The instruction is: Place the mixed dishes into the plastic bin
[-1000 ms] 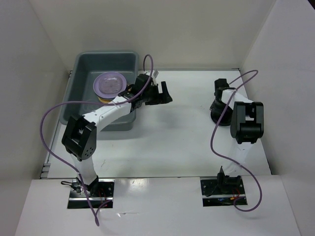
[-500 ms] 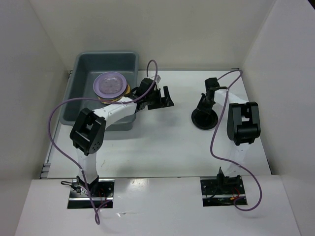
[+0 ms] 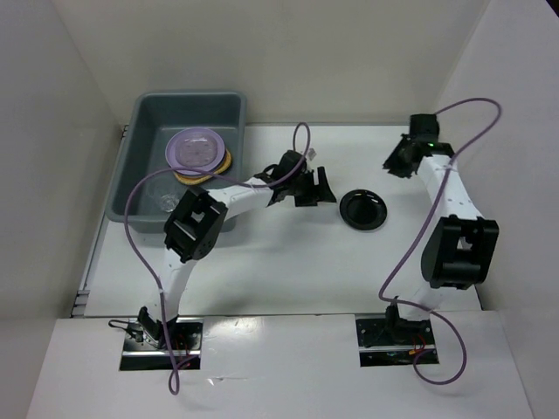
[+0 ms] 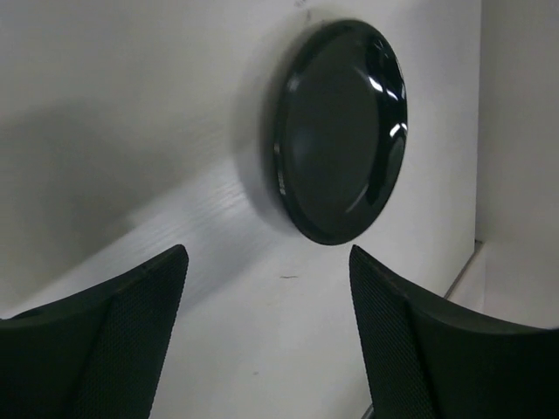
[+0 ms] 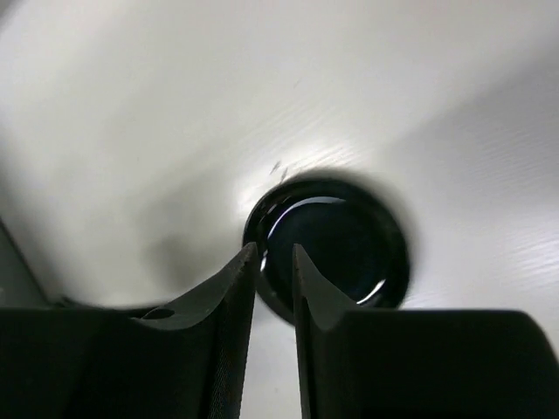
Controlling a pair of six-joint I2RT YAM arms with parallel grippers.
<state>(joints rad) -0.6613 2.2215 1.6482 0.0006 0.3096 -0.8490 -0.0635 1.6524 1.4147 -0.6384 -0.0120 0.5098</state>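
Note:
The black round dish (image 3: 363, 208) lies flat on the white table, right of centre. My left gripper (image 3: 321, 190) hovers just left of it, open and empty; in the left wrist view the dish (image 4: 341, 131) sits ahead of the gripper (image 4: 266, 332). My right gripper (image 3: 390, 163) is raised behind and to the right of the dish. Its jaws stand narrowly apart with nothing between them, and the dish (image 5: 336, 240) shows below the gripper (image 5: 275, 253). The grey-blue plastic bin (image 3: 188, 94) holds the lavender plate (image 3: 196, 148) on an orange-edged plate (image 3: 225, 162), and a translucent dish (image 3: 164, 196).
The bin stands at the table's back left, its right wall close to the left arm's forearm. White walls enclose the table on three sides. Purple cables loop off both arms.
My right gripper has let go of the black dish at the table's middle and drawn back and up to the right. My left arm has swung right from the bin toward the dish.

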